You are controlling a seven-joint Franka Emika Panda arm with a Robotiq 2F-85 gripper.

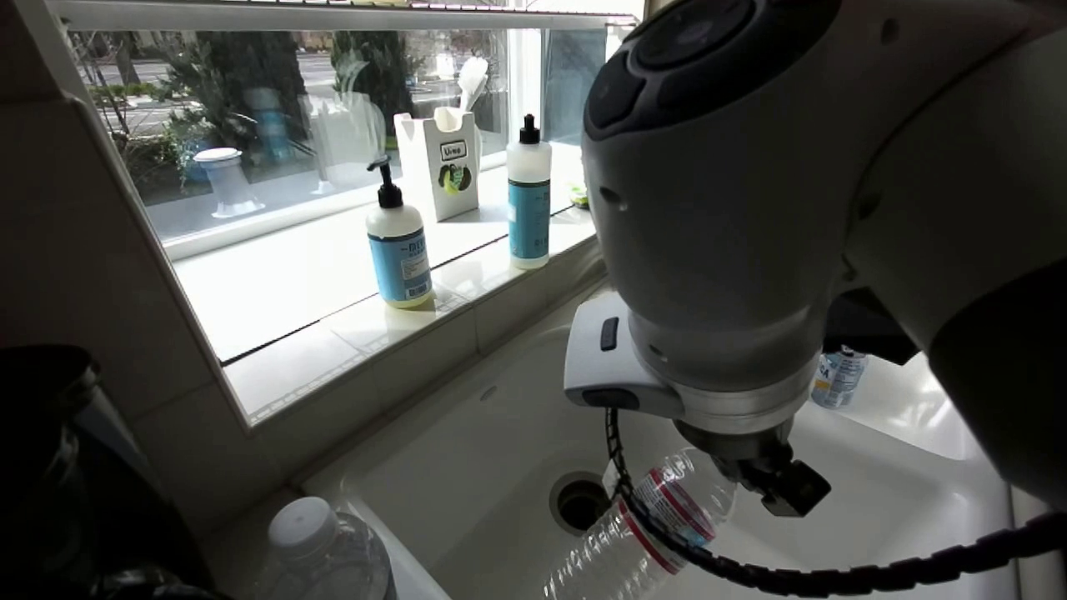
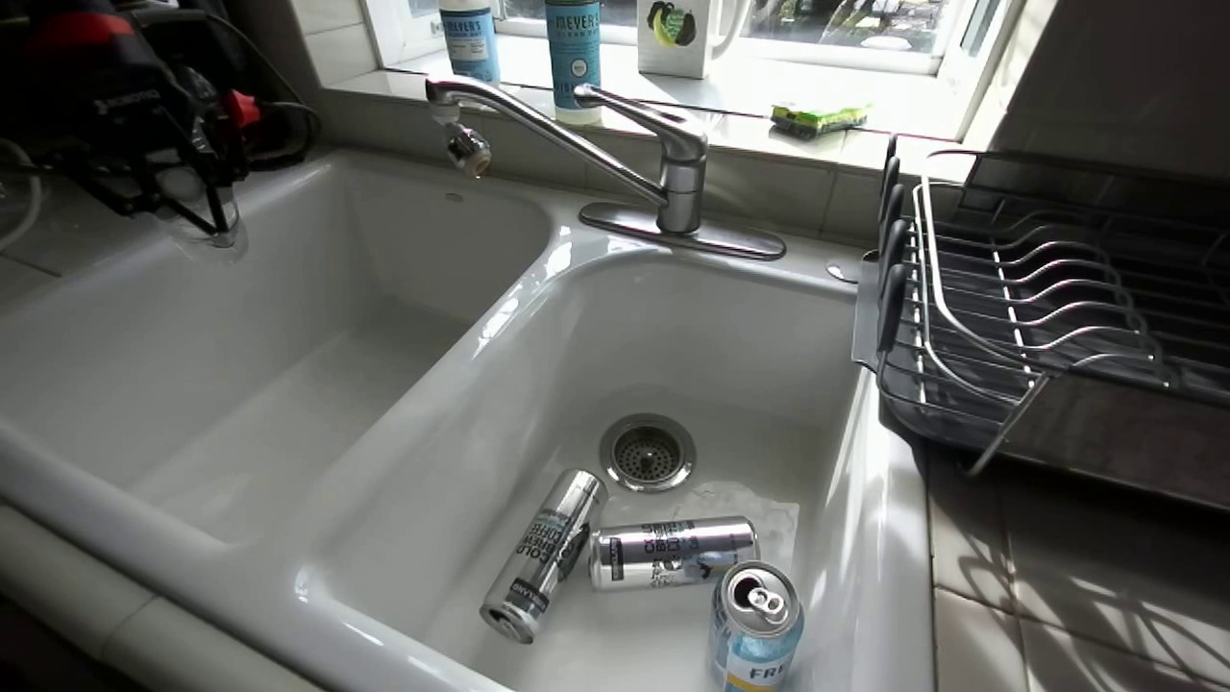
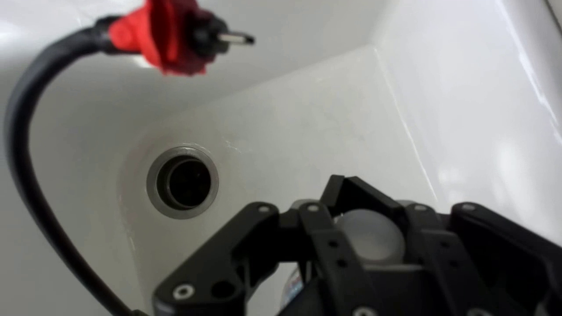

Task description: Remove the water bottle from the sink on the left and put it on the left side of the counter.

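Water bottle (image 1: 668, 502) shows ribs (image 1: 596, 560) in an ext. view, cap (image 3: 373, 237) in wrist's.

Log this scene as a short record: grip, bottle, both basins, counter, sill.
Grip: gripper shut on the water bottle, at its capped end
Bottle: clear, ribbed, tilted; contact with the left basin cannot be told
Left basin: round drain, dark hole uncovered
Right basin: two silver cans on their sides, one blue-and-white can upright
Counter: large white-capped bottle beside the left basin; task bottle not yet set down
Sill: pump bottle, slimmer blue-labelled bottle, white holder, green packet
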